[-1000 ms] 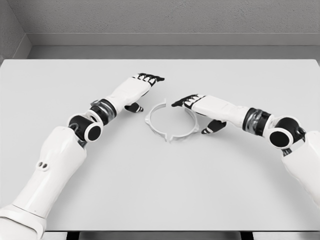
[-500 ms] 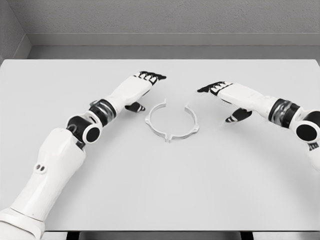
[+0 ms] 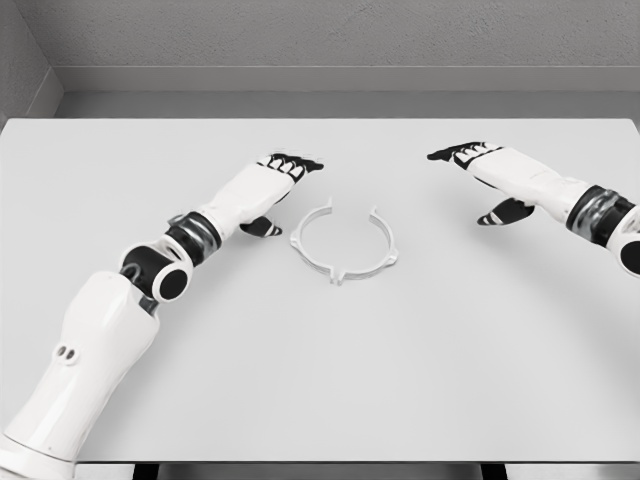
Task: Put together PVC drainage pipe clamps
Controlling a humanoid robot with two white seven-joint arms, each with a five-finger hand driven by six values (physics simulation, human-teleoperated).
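Grey walls, white table [image 3: 320, 380]. The clamp [image 3: 343, 242] lies mid-table, nearer the far edge, its halves joined at the near side, gapped at the far side. Left hand [image 3: 270, 178] and right hand [image 3: 480, 163] flank it, fingers extended, empty. Closure looks outstanding.

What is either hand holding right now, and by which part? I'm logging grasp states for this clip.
Nothing is held. The left hand and right hand are both open, apart from the clamp ring, which lies alone on the table.
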